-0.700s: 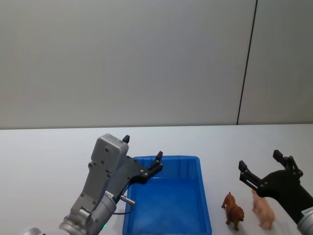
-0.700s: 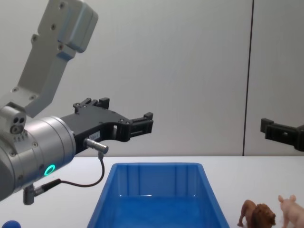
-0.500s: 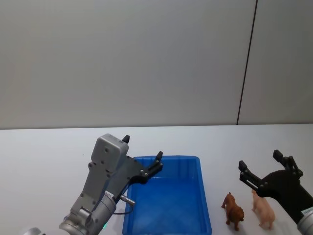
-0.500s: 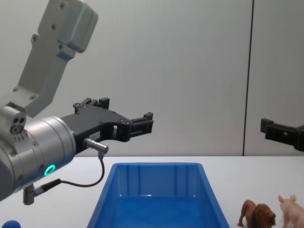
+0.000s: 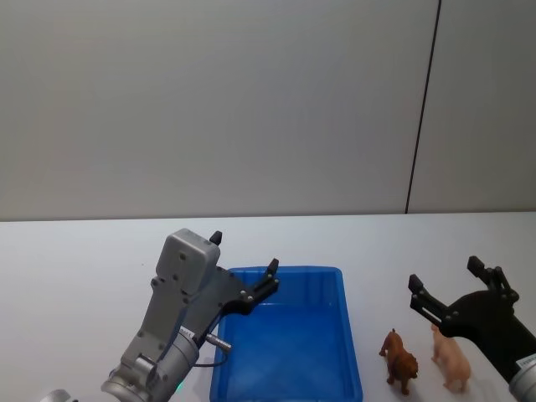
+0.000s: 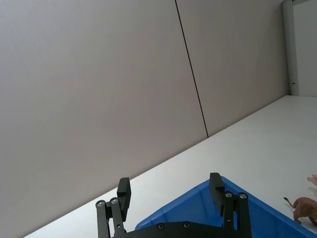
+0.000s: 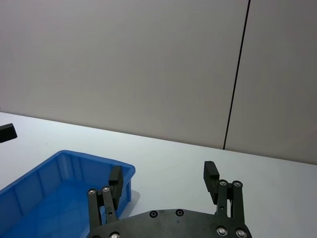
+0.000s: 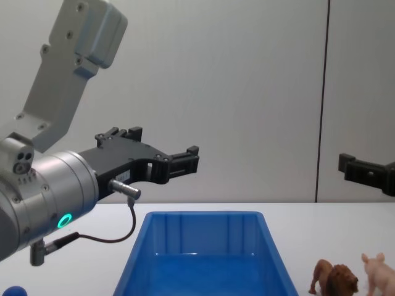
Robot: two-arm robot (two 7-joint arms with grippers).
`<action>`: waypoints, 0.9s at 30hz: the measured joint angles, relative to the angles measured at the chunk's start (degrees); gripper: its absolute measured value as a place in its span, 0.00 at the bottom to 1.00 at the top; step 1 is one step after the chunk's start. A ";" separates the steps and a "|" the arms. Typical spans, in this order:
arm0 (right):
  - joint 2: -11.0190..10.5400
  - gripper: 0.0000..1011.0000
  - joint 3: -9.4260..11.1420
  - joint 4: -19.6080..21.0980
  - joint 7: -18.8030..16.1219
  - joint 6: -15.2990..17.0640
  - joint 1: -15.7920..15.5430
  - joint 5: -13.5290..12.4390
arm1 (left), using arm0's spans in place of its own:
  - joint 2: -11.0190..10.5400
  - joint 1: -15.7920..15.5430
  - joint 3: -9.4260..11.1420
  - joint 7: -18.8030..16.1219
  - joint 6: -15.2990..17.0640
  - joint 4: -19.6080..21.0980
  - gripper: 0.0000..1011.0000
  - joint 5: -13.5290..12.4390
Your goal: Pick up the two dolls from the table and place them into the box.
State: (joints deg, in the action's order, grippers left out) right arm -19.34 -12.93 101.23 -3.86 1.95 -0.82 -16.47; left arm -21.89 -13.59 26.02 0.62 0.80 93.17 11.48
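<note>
Both my grippers hang above the table (image 5: pixel 75 268) with fingers spread wide and nothing between them. The left gripper (image 5: pixel 244 253) is over the left side of the box (image 5: pixel 289 272), and the right gripper (image 5: pixel 444 275) is above the two dolls. The lion (image 5: pixel 400 360) stands below my right fingertips and a little back toward me, on the side nearer the box. The pig (image 5: pixel 453 362) stands just beside it on the outer side. Both are apart from the box's wall. The box lies to the left of my right fingers and looks empty, so I judge that neither doll is placed yet. My worry is how close the two stand. If I come down with fingers this wide, I may straddle both, or knock one over with one finger while closing on the other. Small hard plastic on thin legs could also tip or slip out of an off-centre pinch, and a low carry could clip the box's rim. In the head view my right gripper's body sits against the pig, so part of it may be covered. The chest view cuts the pig off at its edge, along with a small blue ball (image 8: pixel 12 291) at its bottom corner. I cannot tell how far below my fingertips the dolls stand.
</note>
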 joint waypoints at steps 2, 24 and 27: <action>-0.04 0.99 0.07 -0.12 -0.11 0.14 0.07 0.00 | 0.00 0.00 0.00 0.00 0.00 0.00 0.99 0.00; -3.10 0.99 2.24 -3.90 -3.43 6.93 -0.23 -1.14 | 0.00 0.00 0.00 0.00 0.00 0.00 0.99 0.00; -3.48 0.99 2.42 -4.50 -3.65 7.83 -0.45 -1.08 | 0.00 0.00 0.00 0.00 0.00 0.00 0.99 0.00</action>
State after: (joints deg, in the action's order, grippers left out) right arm -22.82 -10.51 96.72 -7.51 9.78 -1.27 -17.55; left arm -21.89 -13.59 26.02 0.63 0.80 93.18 11.48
